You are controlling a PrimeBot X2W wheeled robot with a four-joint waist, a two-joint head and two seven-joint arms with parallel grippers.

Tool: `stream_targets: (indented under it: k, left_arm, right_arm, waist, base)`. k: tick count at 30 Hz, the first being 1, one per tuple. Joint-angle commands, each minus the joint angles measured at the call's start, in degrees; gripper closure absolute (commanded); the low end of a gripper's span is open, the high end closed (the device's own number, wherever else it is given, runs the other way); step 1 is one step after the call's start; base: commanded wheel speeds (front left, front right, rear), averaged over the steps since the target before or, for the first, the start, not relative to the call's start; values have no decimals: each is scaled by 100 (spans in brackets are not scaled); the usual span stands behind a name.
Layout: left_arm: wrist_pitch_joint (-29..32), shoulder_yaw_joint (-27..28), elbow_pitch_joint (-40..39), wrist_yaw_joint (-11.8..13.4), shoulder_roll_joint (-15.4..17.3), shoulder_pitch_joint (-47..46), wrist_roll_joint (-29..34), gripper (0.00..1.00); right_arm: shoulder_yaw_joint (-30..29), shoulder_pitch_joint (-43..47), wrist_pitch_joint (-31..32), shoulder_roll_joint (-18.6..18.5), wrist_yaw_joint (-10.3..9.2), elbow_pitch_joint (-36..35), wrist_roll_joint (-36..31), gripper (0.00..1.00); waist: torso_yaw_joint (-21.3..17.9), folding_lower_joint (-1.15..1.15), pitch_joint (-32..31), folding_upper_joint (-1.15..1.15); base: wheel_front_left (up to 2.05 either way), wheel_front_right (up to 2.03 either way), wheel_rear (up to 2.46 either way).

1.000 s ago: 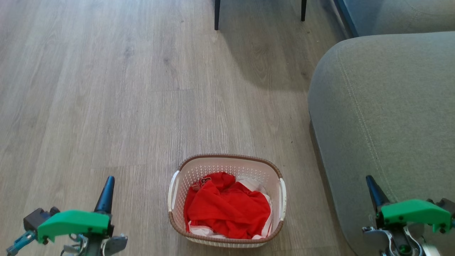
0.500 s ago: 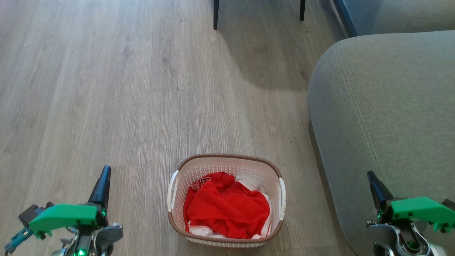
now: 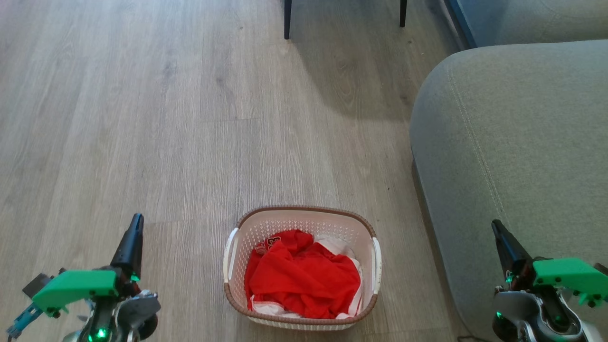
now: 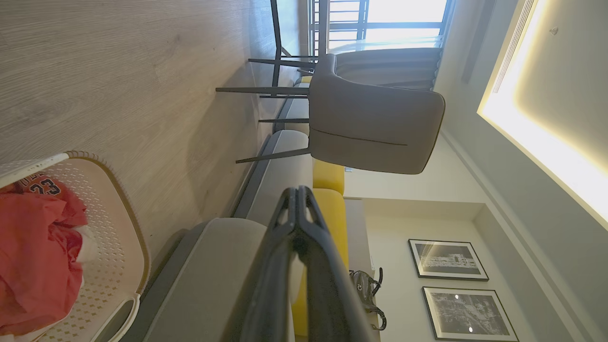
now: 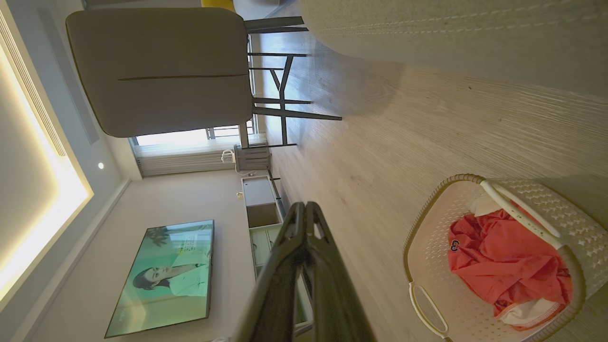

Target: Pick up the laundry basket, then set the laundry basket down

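While the basket (image 3: 304, 209) stands upright on the floor (image 3: 142, 118) at 6 o'clock in the head view, both grippers hang well apart from it. A red cloth (image 3: 304, 278) fills most of it, with a bit of white cloth (image 3: 339, 247) showing at the cloth's 1 o'clock. The left gripper (image 3: 134, 224) is at 8 o'clock and the right gripper (image 3: 497, 229) at 4 o'clock, one on each side of the basket. Each is seen side-on as a single dark point. A grey sofa (image 3: 513, 142) takes up the 3 o'clock side, near the basket, and the right gripper lies over its edge. Two dark chair legs (image 3: 287, 19) stand at 12 o'clock.

From the left wrist, the gripper's two fingers (image 4: 278, 266) meet at the tip, pressed together on nothing. The basket (image 4: 121, 228) is at 8 o'clock, and the red cloth (image 4: 33, 256) in it bears the number 23. A grey chair (image 4: 375, 128) is at 1 o'clock, the sofa (image 4: 204, 280) at 6 o'clock and two framed pictures (image 4: 446, 259) at 4 o'clock.

From the right wrist, that gripper's fingers (image 5: 275, 280) likewise touch at the tip and grip nothing. The basket (image 5: 427, 247) lies at 4 o'clock, its white handle (image 5: 517, 206) on the upper side of the view. The chair (image 5: 161, 71) is at 11 o'clock and a lit TV (image 5: 161, 278) at 8 o'clock.
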Motion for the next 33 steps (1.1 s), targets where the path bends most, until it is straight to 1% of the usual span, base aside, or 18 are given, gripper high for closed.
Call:
stream_targets:
  k: [1,33]
  left_arm:
    - [26,200,-166,-38,20,-341,-6,100]
    - [36,213,-167,-38,11,-342,5,100]
  right_arm:
    - [91,-276,33,-113,-9,-207,13,100]
    - [57,-279,61,-89,-9,-205,-15,100]
  waist:
    - [0,0,0,0]
    - [0,0,0,0]
  base:
    - [0,0,0]
    - [0,0,0]
